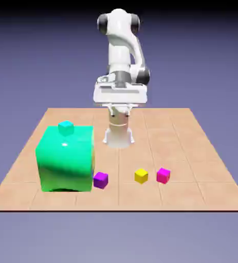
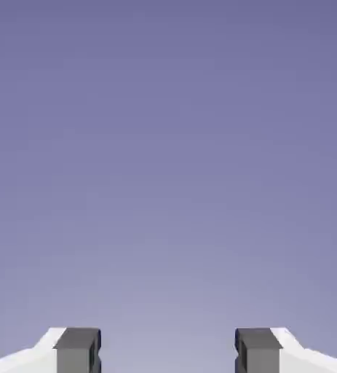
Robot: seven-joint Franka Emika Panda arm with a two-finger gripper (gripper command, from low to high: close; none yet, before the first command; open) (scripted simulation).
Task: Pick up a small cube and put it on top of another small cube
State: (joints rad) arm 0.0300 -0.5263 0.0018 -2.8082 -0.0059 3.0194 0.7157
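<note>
Plainly, no writing showed — the gripper (image 2: pixel 168 353) gaped wide, holding nothing; glossy cubes — purple (image 1: pixel 101 180), yellow (image 1: pixel 141 176), magenta (image 1: pixel 163 175) — sat beside a big green block (image 1: pixel 65 159).

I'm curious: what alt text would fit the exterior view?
A white robot arm stands behind a tiled table holding a large green cube topped by a small cyan cube, plus purple, yellow and magenta small cubes.
</note>
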